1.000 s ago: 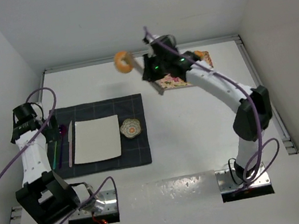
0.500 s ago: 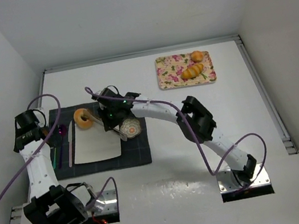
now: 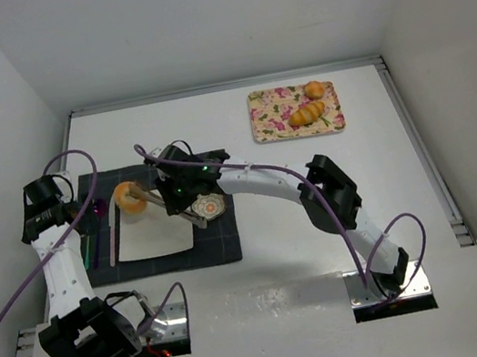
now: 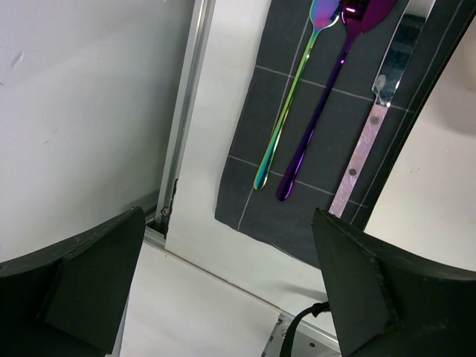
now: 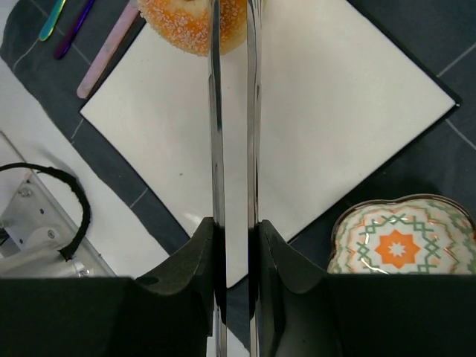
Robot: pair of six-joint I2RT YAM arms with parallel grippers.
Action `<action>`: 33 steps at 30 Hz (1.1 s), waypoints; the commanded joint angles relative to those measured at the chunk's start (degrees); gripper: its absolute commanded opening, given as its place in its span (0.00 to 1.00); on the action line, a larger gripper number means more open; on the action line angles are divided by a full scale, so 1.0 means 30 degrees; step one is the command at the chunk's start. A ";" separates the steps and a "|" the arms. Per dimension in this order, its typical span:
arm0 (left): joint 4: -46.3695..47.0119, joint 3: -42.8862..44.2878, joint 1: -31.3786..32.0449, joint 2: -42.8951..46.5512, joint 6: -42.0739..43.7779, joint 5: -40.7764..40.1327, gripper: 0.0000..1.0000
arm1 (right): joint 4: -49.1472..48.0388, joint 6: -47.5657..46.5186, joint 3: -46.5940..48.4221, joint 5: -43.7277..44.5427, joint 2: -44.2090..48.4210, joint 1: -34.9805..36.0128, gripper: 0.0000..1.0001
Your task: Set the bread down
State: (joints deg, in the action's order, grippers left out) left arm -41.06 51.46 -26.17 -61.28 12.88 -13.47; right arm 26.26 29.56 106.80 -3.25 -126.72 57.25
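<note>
A sugared ring-shaped bagel [image 3: 128, 198] [image 5: 192, 22] is pinched between the two blades of metal tongs [image 3: 145, 195] [image 5: 230, 111]. My right gripper [image 3: 177, 194] [image 5: 232, 238] is shut on those tongs. The bagel hangs over the back-left corner of the white square plate [image 3: 160, 234] [image 5: 297, 104]; whether it touches the plate I cannot tell. The ridged roll [image 3: 306, 114] and the small round bun [image 3: 314, 88] lie on the floral tray [image 3: 270, 122] at the back right. My left gripper [image 3: 39, 200] [image 4: 230, 275] stands open and empty at the mat's left edge.
The plate lies on a dark checked placemat [image 3: 174, 259] [image 4: 312, 216]. A small floral dish [image 3: 209, 205] [image 5: 401, 245] sits at the plate's right. A rainbow spoon [image 4: 286, 111], purple spoon [image 4: 327, 97] and pink-handled knife [image 4: 368, 134] lie on the mat's left strip.
My right arm swung from the floral tray across to the placemat with the bagel in the tongs. Over the last half second the bagel sank slightly toward the plate. The left arm barely moved.
</note>
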 commanded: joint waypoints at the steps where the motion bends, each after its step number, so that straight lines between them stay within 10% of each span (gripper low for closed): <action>1: 0.0180 -0.0045 0.0111 0.0445 0.0041 0.0097 1.00 | -0.0961 0.0047 0.0258 -0.0294 0.0553 0.0134 0.20; 14: 0.0004 0.0307 0.0111 0.0269 0.0393 0.0449 1.00 | -0.0404 -0.0801 0.0991 -0.0324 0.0752 -0.0012 0.49; 24: -0.0171 0.1537 0.0111 -0.0083 0.0596 0.0624 1.00 | -0.1488 -0.0042 -0.0882 0.0466 0.3857 -0.1446 0.49; 33: -0.0347 0.2739 0.0111 -0.1164 0.1184 0.0856 1.00 | -0.0378 0.0111 -0.6152 0.1870 0.9504 -0.9310 0.50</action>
State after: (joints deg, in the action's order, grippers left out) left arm -42.22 56.95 -26.17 -63.46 15.25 -11.84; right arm 23.86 30.57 92.03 -1.50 -105.14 37.63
